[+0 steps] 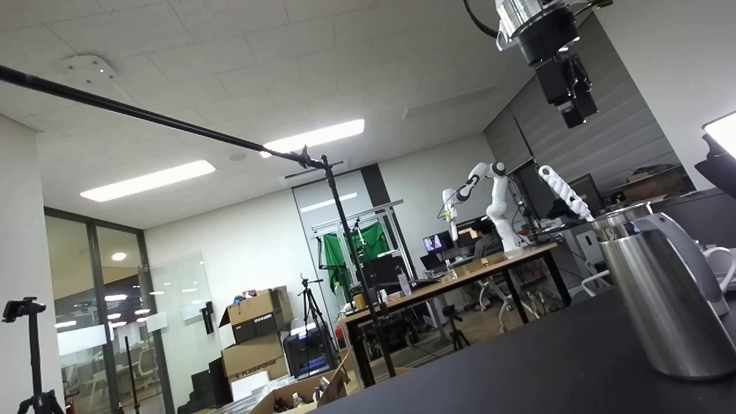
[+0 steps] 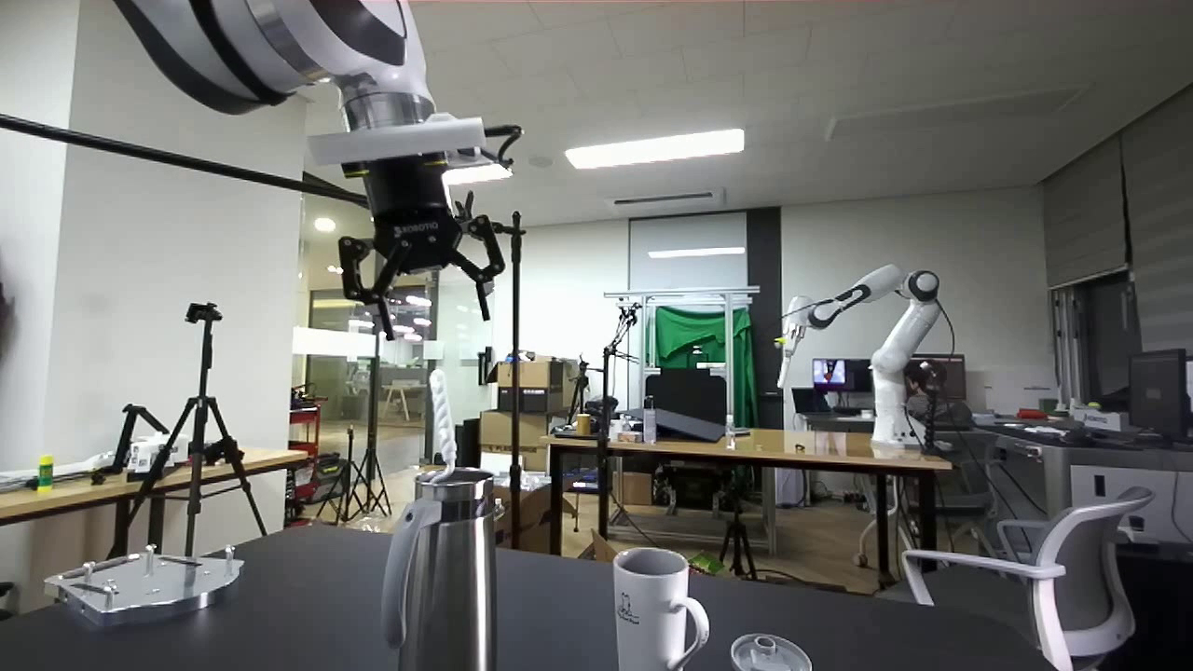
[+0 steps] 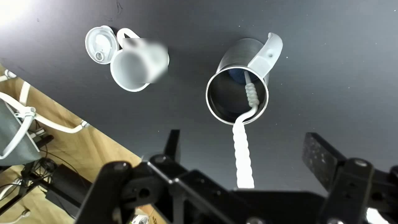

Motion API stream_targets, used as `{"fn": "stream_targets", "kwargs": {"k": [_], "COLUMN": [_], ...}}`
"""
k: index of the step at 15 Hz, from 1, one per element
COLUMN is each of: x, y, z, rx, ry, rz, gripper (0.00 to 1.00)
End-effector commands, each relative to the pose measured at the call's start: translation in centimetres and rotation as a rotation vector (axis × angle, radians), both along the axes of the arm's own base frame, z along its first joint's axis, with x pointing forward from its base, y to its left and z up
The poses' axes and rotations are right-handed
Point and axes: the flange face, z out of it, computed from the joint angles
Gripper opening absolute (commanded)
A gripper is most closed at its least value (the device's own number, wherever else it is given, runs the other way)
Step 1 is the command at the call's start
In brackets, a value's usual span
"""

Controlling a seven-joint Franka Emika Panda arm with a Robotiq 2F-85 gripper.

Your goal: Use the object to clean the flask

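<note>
Left of middle in an exterior view, the white twisty bottle cleaner (image 2: pixel 444 419) leans out of the steel flask (image 2: pixel 463 582), maybe for easy grabbing. The gripper (image 2: pixel 437 324) above, spread wide, holds nothing.

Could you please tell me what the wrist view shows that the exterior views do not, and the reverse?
Only the wrist view shows inside the flask: the lower part of the white tool and something dark blue.
Only the exterior views show a background robot arm and a green cloth.
All share the flask, the tool's twisted handle sticking out of its mouth, the white mug and the open gripper.
</note>
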Motion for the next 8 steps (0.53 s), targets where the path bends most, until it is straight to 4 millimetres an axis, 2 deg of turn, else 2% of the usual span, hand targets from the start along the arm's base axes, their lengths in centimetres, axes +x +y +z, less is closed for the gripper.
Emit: {"fn": "stream_targets", "kwargs": {"k": [1, 5, 6, 8], "x": [0.0, -0.1, 0.7, 2.1], "y": [0.0, 0.0, 0.2, 0.7], "z": [0.2, 0.3, 0.2, -0.6], "rx": [0.0, 0.0, 0.002, -0.01], "ry": [-0.002, -0.006, 0.003, 0.033], "rz": [0.0, 0.0, 0.122, 0.239], "gripper": [1.0, 1.0, 1.0, 1.0]}}
